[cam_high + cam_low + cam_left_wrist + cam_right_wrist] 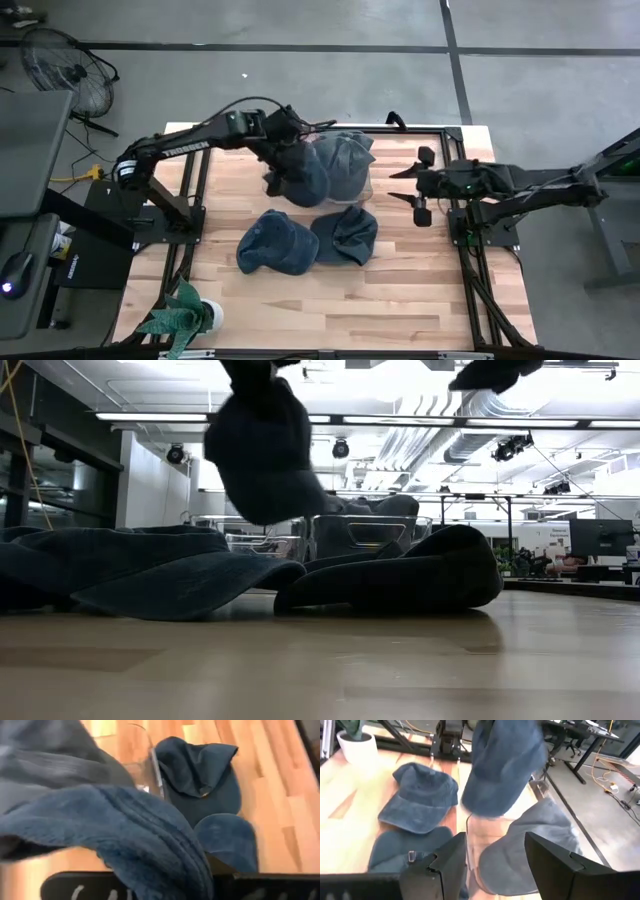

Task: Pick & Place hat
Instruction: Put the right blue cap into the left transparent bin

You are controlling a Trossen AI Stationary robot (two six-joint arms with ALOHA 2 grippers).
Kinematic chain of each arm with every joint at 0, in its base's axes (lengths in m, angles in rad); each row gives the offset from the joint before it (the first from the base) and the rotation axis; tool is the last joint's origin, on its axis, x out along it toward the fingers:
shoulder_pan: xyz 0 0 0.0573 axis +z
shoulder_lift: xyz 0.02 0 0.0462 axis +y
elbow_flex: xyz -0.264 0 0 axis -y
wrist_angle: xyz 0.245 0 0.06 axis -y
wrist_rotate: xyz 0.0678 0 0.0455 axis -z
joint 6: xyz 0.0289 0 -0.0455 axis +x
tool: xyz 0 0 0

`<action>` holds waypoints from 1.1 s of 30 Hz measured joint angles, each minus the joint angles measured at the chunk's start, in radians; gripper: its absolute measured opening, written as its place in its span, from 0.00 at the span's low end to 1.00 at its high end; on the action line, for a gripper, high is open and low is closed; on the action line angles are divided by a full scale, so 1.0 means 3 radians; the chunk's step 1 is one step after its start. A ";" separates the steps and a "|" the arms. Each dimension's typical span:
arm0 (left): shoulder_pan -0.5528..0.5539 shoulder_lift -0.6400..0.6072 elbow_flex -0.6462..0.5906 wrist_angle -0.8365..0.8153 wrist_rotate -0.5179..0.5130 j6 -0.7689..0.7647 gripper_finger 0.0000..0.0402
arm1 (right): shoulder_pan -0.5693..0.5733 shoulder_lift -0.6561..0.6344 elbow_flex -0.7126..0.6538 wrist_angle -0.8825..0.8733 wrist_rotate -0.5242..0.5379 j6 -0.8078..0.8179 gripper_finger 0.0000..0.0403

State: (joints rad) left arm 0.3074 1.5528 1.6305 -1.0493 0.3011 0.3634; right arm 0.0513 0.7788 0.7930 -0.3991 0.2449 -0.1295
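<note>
Hat [300, 172] is held aloft, pinched in the closed fingers of the left gripper [283, 140] and hanging limp below them, apparently for dropping into the clear bin [368, 190] beneath. Dark blue, soft fabric is seen. Right gripper [412, 186] is kept half open, waiting beside the bin.

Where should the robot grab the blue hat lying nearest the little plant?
Probably the rounded crown of that hat, from straight above. It lies flat on the table, apart from the plant, so the soft top bunches between fingers easily. The brim hugs the wood and seems harder to pinch.
</note>
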 joint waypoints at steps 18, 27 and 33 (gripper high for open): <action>0.0005 0.0153 0.0440 -0.0746 -0.1097 0.0558 0.00 | 0.0000 0.0000 -0.1174 0.1195 0.0405 0.0006 0.49; 0.0057 0.0448 0.0439 -0.0751 -0.1462 0.0807 0.00 | 0.0000 0.0000 -0.1174 0.1222 0.0398 0.0072 0.49; 0.0300 0.0618 0.0436 -0.0643 -0.1485 0.0936 0.00 | 0.0003 0.0000 -0.1173 0.1218 0.0380 0.0148 0.49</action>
State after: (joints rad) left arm 0.3974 1.7382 1.7615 -1.2422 -0.1444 0.6442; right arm 0.0523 0.7788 0.4412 -0.0337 0.3589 -0.0851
